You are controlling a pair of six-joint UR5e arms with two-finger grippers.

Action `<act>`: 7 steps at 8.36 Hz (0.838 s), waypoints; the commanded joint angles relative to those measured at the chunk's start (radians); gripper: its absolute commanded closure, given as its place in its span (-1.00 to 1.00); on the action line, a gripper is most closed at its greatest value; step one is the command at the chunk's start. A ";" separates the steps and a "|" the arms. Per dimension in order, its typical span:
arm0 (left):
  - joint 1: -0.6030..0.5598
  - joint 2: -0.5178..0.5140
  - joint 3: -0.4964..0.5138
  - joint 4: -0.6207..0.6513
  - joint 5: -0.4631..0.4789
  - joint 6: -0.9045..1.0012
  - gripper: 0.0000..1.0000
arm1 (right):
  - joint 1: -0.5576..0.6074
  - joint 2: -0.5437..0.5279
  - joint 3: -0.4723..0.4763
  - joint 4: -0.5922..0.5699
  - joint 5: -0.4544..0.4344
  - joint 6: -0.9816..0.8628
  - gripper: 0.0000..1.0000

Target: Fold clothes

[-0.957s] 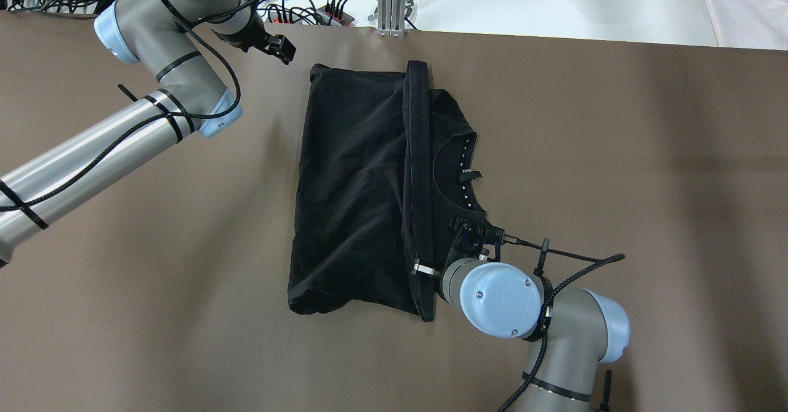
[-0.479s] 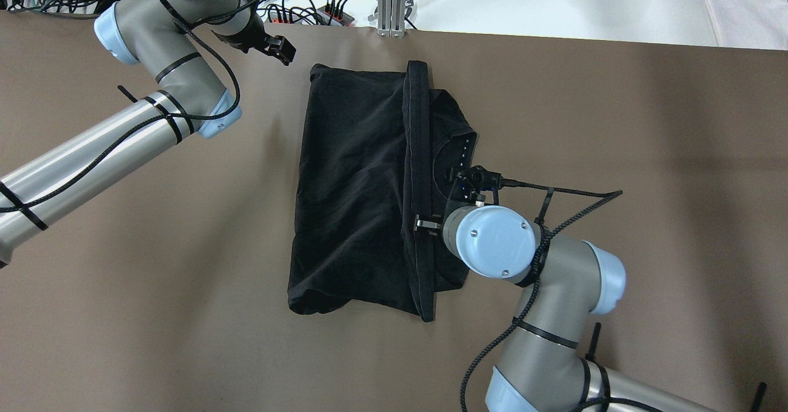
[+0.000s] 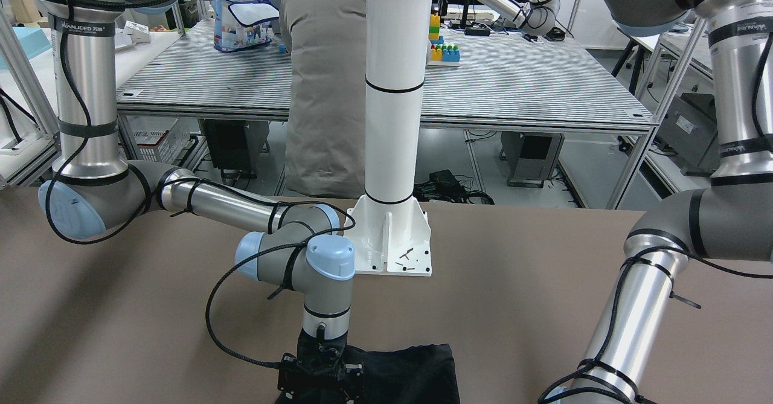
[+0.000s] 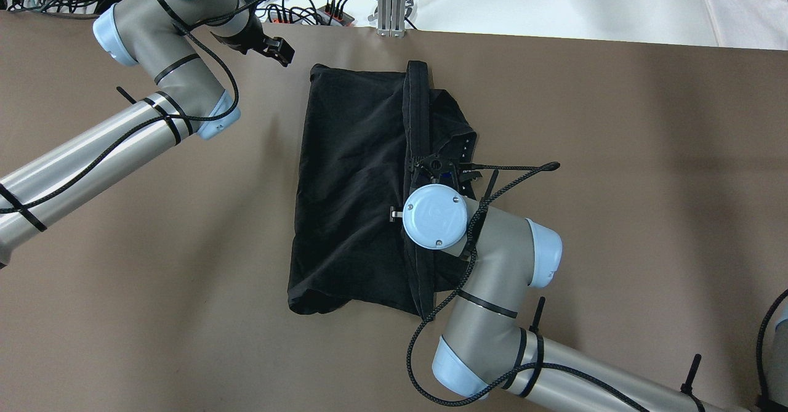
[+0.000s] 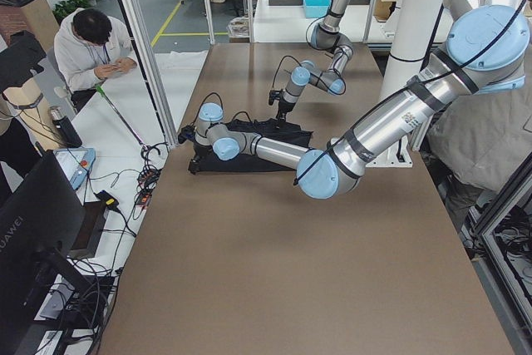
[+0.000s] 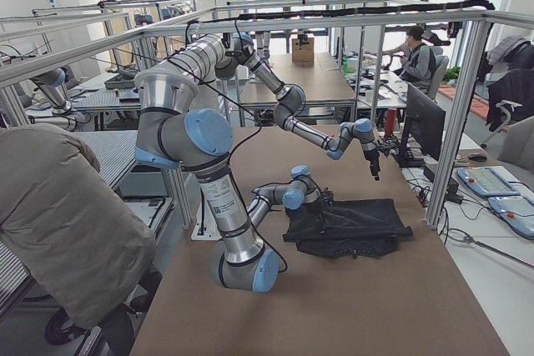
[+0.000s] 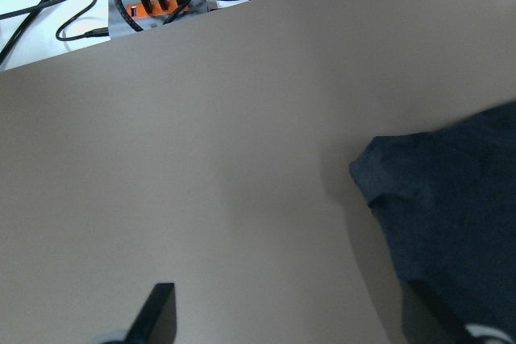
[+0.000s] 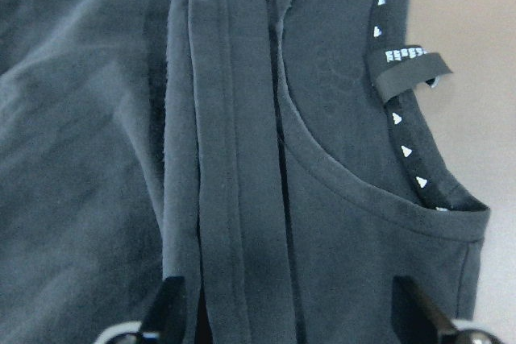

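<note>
A: How much room is there round the clothes (image 4: 354,178)?

B: Plenty. They lie mid-table on the brown table top (image 4: 615,153), with bare surface on both sides and toward the robot. Only the far corners come near the table's far edge.

A: What sort of cloth is it?

B: Soft black knit, a bit rumpled, folded into a rough rectangle. A thick doubled hem band (image 8: 230,118) runs across it from the far edge to the near one. Beside that is a curved neckline (image 8: 355,191), edged with tape of small white triangles, and a little loop label (image 8: 407,70).

A: And the right gripper (image 8: 290,324)?

B: It points down at a tilt over the hem band, just beside the neckline. Its jaws stand wide apart, with nothing between them but the fabric below. I can't tell whether it touches.

A: The left gripper (image 4: 275,50)?

B: Over bare table, just beside the clothes' far corner, jaws apart and empty.
</note>
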 commanded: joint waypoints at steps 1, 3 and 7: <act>0.000 0.002 0.000 0.000 0.000 0.002 -1.00 | -0.001 0.049 -0.095 -0.013 0.011 -0.029 -0.54; 0.000 0.007 0.002 0.000 0.000 0.002 -1.00 | -0.001 0.053 -0.093 -0.048 0.032 -0.067 -0.29; 0.000 0.008 0.002 0.000 0.000 0.003 -1.00 | -0.001 0.047 -0.093 -0.083 0.032 -0.134 0.01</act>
